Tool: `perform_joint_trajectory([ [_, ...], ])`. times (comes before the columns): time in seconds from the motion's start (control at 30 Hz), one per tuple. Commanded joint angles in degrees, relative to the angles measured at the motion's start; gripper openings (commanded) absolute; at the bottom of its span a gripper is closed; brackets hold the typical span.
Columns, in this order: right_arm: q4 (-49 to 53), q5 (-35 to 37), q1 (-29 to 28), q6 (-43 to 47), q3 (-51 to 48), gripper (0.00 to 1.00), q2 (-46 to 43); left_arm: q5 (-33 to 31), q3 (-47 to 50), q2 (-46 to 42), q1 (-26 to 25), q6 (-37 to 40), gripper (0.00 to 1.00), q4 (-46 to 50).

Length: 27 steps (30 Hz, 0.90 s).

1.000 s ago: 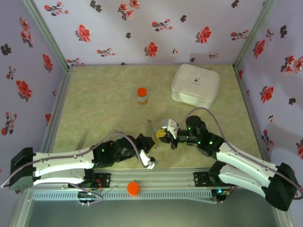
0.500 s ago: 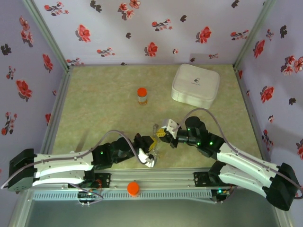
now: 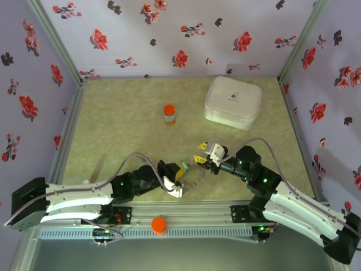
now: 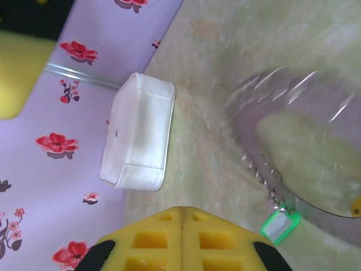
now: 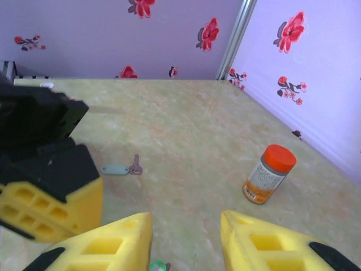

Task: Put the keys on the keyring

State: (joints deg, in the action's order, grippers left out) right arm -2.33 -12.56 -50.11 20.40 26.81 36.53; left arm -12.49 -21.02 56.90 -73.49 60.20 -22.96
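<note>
As my left fingers point(image 4: 152, 240) sit shut by the keyring point(image 4: 245, 141), hold unclear, my right fingers point(image 5: 113, 243) hang half-open, empty, for a key point(image 5: 121, 168).

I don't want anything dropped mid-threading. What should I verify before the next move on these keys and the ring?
1. Left claw shut: ok, its yellow pads meet.
2. Flat dark keyring actually pinched by that claw: cannot tell, the contact is hidden.
3. Small green-headed key hanging at the ring's edge: ok.
4. Right claw open for a pick: ok, fingers apart.
5. Teal-headed metal key on the ring: not ok, it lies on the pale green table.
6. Orange-capped small bottle upright, apart from both claws: ok.
</note>
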Motion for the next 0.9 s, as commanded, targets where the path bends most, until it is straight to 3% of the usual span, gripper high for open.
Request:
perform_joint_trajectory([
  [0.0, 4.3, 1.2, -2.5, 4.6, -1.2, 0.36, 1.2, 1.2, 1.2, -1.0, 0.4, -3.4, 0.0, -3.1],
  [0.13, 1.4, 8.7, -3.6, -1.3, -1.4, 0.33, 2.4, 0.7, 1.9, -1.5, 0.9, -6.2, 0.0, -3.3],
  [0.2, 1.4, 18.3, -3.6, -13.6, 0.2, 0.38, 3.2, -0.8, 2.1, -1.7, 1.3, -10.0, 0.0, -4.8],
  [0.3, 15.1, 24.5, -3.6, -27.4, 7.4, 0.27, 5.8, -4.5, 2.1, -1.8, 1.7, -16.4, 0.05, -8.7],
  [0.37, 27.6, 29.0, -3.6, -40.4, 12.8, 0.25, 8.2, -5.9, 2.1, -1.8, 2.2, -21.7, 0.11, -10.9],
  [0.43, 39.8, 27.6, -3.7, -50.2, 17.7, 0.26, 10.9, -6.9, 1.6, -1.2, 2.6, -27.1, 0.13, -12.0],
  [0.53, 49.7, 21.5, -5.9, -60.7, 19.8, 0.28, 13.4, -8.8, 1.5, 0.6, 3.6, -35.2, 0.16, -15.1],
  [0.67, 53.2, 20.2, -15.4, -73.6, 17.3, 0.31, 12.3, -12.7, 0.9, 3.2, 5.1, -49.6, 0.18, -17.5],
  [0.87, 49.8, 19.2, -31.9, -90.9, 13.2, 0.36, 15.7, -14.4, -3.2, 3.8, 5.7, -70.9, 0.18, -6.1],
])
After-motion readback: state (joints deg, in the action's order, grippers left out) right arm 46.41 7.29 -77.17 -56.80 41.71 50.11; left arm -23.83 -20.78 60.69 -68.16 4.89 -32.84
